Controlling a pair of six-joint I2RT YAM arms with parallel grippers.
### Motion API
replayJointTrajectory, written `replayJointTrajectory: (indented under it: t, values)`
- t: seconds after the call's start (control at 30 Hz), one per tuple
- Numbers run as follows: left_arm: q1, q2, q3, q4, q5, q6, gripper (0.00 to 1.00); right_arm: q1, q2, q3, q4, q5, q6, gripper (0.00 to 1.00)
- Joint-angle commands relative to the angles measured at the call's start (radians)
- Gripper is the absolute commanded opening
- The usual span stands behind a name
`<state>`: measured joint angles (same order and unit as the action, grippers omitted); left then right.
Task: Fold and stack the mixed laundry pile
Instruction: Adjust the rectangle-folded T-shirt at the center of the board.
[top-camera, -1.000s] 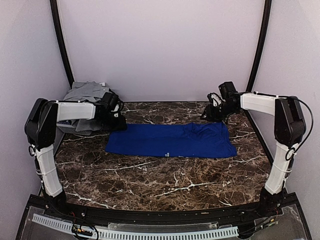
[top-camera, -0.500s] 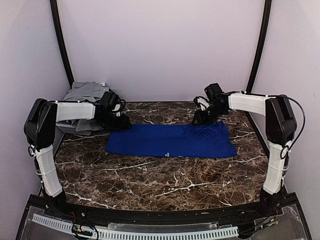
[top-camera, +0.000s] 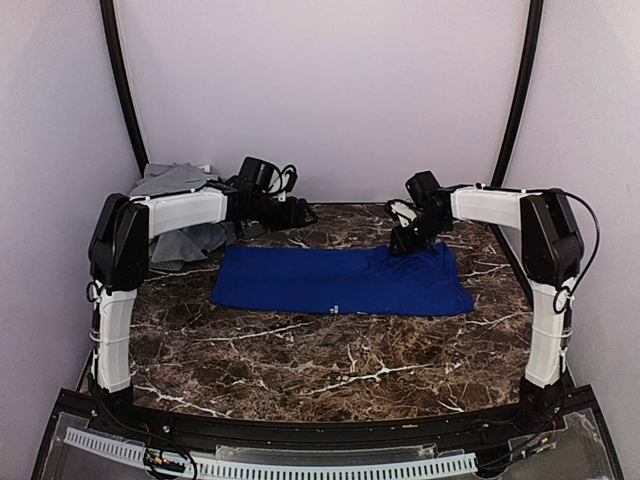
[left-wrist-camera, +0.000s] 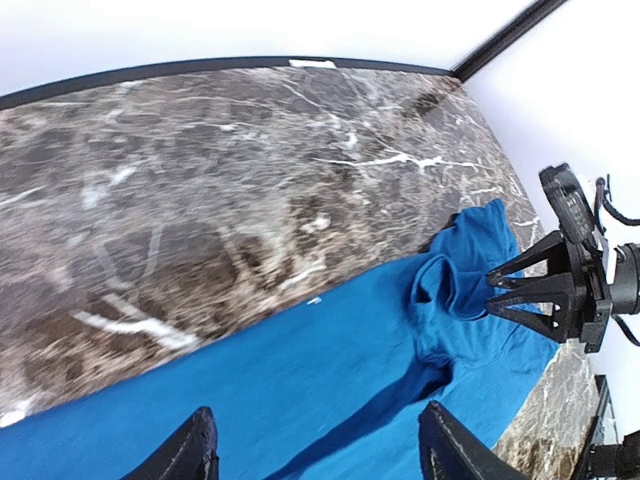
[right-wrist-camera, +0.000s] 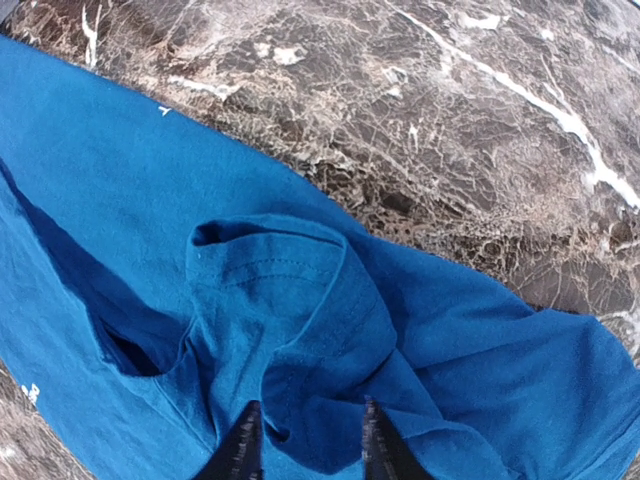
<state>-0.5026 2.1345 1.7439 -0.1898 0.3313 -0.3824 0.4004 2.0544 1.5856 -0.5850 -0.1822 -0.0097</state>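
Evidently mid-fold: blue T-shirt (top-camera: 340, 280) lies as a long strip across far-centre table (top-camera: 300, 350), rest of pile (top-camera: 172, 188) heaped far-left corner. R gripper (right-wrist-camera: 308, 440), jaws part open, straddles the rumpled sleeve (right-wrist-camera: 270, 290), prob. to tuck it; L gripper (left-wrist-camera: 320, 455) hovers part open, empty, above far edge.

One blue T-shirt (top-camera: 340, 280); one small white mark (top-camera: 336, 309) on its near edge; one heap of grey garments (top-camera: 170, 187), though how many pieces make it up cannot be told; one marble table (top-camera: 300, 350); two arms, a left arm (top-camera: 185, 212) and a right arm (top-camera: 490, 205); two grippers, the left gripper (top-camera: 302, 213) and the right gripper (top-camera: 398, 244); two fingers on each, four in all; two black poles, one at the left (top-camera: 118, 80) and one at the right (top-camera: 522, 80).
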Motion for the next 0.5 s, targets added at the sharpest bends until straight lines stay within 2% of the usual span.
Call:
replayJointTrajectory:
  t: [0.0, 0.17, 0.2, 0.33, 0.4, 0.47]
  values:
    - [-0.025, 0.123, 0.113, 0.041, 0.085, -0.048, 0.67, -0.003, 0.036, 0.065, 0.001, 0.003, -0.032, 0.26]
    - [-0.058, 0.256, 0.28, 0.051, 0.115, -0.074, 0.65, -0.009, 0.047, 0.068, 0.0, -0.018, -0.035, 0.12]
    - [-0.062, 0.293, 0.319, 0.054, 0.129, -0.086, 0.65, -0.011, 0.046, 0.068, -0.003, -0.019, -0.033, 0.12]
    - [-0.083, 0.383, 0.418, 0.051, 0.163, -0.115, 0.64, -0.018, 0.023, 0.048, -0.007, -0.036, -0.026, 0.32]
    - [-0.095, 0.402, 0.437, 0.051, 0.167, -0.117, 0.64, -0.024, -0.004, 0.019, 0.009, -0.059, -0.027, 0.39]
    - [-0.104, 0.413, 0.447, 0.056, 0.164, -0.118, 0.64, -0.031, -0.024, -0.005, 0.022, -0.089, -0.028, 0.41]
